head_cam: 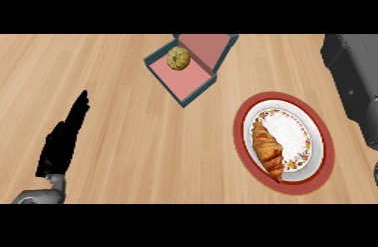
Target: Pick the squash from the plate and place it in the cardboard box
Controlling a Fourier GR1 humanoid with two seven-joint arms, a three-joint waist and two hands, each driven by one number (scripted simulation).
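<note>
The squash (pixel 178 58), small, round and yellow-green, lies inside the open box (pixel 193 81), which has a pink inside and teal outer walls and stands at the top middle of the counter. To the right is a patterned white plate (pixel 304 141) with a red rim; only a croissant (pixel 267 148) lies on it. My left hand (pixel 63 138) rests open at the lower left with straight fingers pointing up, far from the box and the plate. At the right edge only my grey right forearm (pixel 356 76) shows, and its hand is out of the picture.
The wooden counter (pixel 148 141) stretches between my left hand and the plate. The grey forearm hangs over the counter's right side, next to the plate's upper right.
</note>
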